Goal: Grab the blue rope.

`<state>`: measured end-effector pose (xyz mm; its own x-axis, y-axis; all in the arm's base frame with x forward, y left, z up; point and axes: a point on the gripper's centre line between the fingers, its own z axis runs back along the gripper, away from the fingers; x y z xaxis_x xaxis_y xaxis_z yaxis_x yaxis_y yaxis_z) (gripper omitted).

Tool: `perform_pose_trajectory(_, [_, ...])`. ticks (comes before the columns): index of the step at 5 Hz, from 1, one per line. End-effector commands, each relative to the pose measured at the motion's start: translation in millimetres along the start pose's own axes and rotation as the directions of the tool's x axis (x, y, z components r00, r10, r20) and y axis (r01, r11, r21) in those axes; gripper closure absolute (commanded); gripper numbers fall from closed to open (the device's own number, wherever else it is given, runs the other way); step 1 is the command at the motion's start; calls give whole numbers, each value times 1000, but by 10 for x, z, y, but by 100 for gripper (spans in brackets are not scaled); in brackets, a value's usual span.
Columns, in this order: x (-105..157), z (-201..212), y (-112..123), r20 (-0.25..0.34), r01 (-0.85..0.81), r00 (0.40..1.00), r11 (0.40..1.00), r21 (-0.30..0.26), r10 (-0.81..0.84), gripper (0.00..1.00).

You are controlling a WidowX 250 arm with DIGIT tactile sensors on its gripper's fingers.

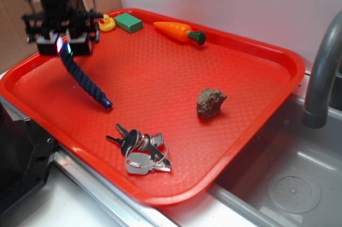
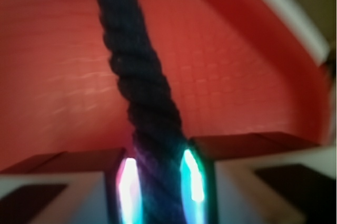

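The outside view is bright and mostly sharp. Soft light falls from above, so the shadows are small and faint — one sits just under the rock (image 1: 210, 102), another under the keys (image 1: 141, 151). The red tray (image 1: 160, 83) glows a bit too strongly, and its rim behind the rock shines pale. A pink and blue glow shows at the gripper (image 1: 64, 45), far across the tray from the rock.

The wrist view is dimmer and blurry all over — the blue rope (image 2: 142, 92) looks soft and almost black. The fingers (image 2: 196, 182) beside the rope glow green and pink, and that glare smears. The tray rim away from the rope is fuzzy.
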<state>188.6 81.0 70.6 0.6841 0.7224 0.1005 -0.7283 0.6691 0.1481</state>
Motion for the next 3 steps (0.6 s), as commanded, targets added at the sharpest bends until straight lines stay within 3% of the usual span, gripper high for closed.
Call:
perform_pose_trajectory(1, [-90,963,-106,249,438,876,898,-48,-414,100])
perform_pose_trajectory(2, [-127,1258,-120,314,523,821,848,-79,-477,100])
perform_pose_trajectory(3, [-179,1537,-186,286,537,821,839,-92,-494,100])
